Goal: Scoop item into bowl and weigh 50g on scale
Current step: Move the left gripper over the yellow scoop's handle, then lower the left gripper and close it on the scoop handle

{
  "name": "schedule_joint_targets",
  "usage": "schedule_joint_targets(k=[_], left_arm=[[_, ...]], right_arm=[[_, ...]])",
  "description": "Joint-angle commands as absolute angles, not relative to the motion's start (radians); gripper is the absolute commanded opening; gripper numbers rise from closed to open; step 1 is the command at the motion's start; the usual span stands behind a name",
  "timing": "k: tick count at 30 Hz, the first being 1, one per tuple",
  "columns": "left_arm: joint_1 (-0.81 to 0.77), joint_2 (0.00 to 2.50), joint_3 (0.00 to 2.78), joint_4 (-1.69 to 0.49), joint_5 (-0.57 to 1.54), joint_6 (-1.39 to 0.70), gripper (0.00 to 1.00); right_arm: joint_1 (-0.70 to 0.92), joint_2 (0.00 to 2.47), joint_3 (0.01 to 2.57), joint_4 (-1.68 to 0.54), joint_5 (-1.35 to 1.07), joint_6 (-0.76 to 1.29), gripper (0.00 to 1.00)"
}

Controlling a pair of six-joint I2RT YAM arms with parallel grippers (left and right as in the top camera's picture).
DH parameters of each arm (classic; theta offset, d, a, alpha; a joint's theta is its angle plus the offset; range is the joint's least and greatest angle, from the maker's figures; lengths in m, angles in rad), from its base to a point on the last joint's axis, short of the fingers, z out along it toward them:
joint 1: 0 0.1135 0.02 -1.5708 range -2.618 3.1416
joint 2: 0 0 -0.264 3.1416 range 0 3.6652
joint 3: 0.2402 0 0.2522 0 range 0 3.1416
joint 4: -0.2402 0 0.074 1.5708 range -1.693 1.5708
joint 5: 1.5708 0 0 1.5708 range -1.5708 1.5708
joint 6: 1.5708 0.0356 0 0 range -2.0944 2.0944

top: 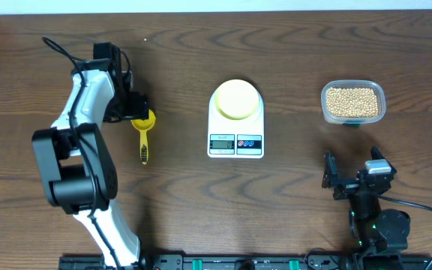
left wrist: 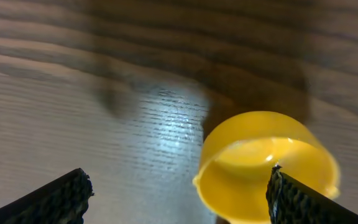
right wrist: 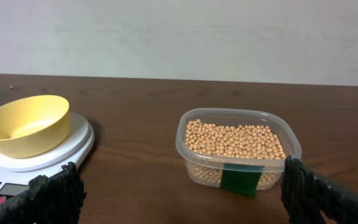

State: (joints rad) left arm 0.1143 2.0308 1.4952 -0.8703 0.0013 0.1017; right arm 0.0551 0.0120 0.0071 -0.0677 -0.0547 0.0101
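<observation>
Overhead: left pincer (top: 135,111) jaws wide, empty, poised over the cup end of the yellow scoop (top: 144,136); its handle runs down-frame from there. Left wrist view puts the cup off-centre, toward the right finger. Beans (top: 352,101) lie in the clear tub (top: 383,97), upper right. Bowl (top: 236,99) sits on the scale (top: 235,142), centre. Right pincer (top: 351,174) wide, empty, nearer the tub.

A bright yellow scoop (left wrist: 263,165) lies on the wooden bench (left wrist: 92,106) at left, between the left tool's (left wrist: 178,190) wide-spread fingertips (left wrist: 58,200).
</observation>
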Motion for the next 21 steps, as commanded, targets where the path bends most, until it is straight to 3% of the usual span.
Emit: schedule_joint_targets(k=[1,21], left_arm=[[0.117,2.062,1.488,-0.872,0.007,0.093,0.92],[0.117,2.076,1.488,-0.827,0.008,0.093,0.92]], right_arm=[[0.062,0.006,0.006,-0.072,-0.051,0.002,0.99],[0.062,0.006,0.006,-0.072,-0.051,0.002,0.99]])
